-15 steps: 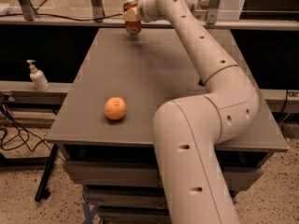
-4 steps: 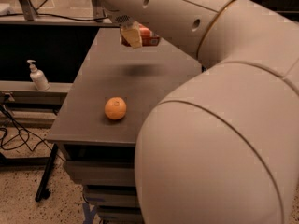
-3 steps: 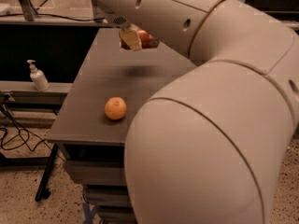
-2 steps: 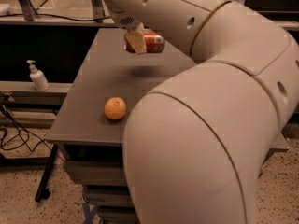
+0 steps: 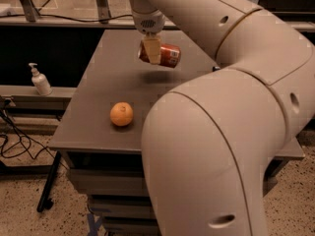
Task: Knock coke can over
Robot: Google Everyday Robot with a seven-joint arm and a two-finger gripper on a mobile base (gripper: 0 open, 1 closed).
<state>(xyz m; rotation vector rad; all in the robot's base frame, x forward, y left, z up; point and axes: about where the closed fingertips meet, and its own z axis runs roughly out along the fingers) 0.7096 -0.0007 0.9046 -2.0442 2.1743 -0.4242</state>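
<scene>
The red coke can (image 5: 166, 56) lies sideways in the air, held a little above the grey table (image 5: 103, 77), with its shadow on the tabletop below it. My gripper (image 5: 151, 51) is shut on the can, one pale finger (image 5: 152, 50) across its front. The arm's big white links fill the right and lower part of the view and hide the table's right side.
An orange (image 5: 121, 114) sits on the table near its front left edge, down and left of the can. A white pump bottle (image 5: 40, 80) stands on a ledge to the left of the table. Cables lie on the floor at the left.
The gripper brought the can from the table's far edge toward the middle and turned it from upright to sideways. In the last second it shifted slightly right. The orange has not moved.
</scene>
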